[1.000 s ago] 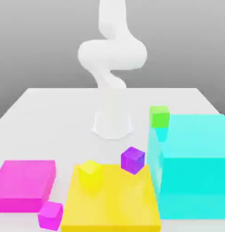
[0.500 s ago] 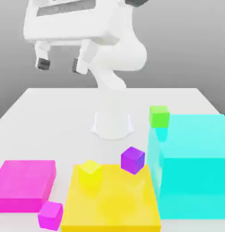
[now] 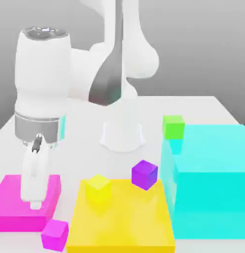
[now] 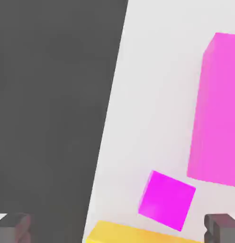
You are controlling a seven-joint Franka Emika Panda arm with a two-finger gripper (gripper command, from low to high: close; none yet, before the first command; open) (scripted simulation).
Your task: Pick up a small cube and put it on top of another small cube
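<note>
On the exterior view's left, the large flat magenta block (image 3: 25,217) lies on the desk (image 3: 85,148). The pincer (image 3: 35,203) hangs upright in front of it as that view sees it, spread wide, with nothing between its fingers. Next comes the small magenta cube (image 3: 55,235), resting on the desk between the flat magenta block and the flat yellow block (image 3: 124,222), near a corner of each. Being a cube, it has no long axis; it sits turned, one upright edge facing the exterior view, its sides askew to both blocks. In the hand view it lies between the two spread fingertips (image 4: 222,228), slanted there too. Further right, a small yellow cube (image 3: 98,189) and then a small purple cube (image 3: 144,175) appear. Last, a small green cube (image 3: 173,127) shows at the large cyan block (image 3: 213,190).
</note>
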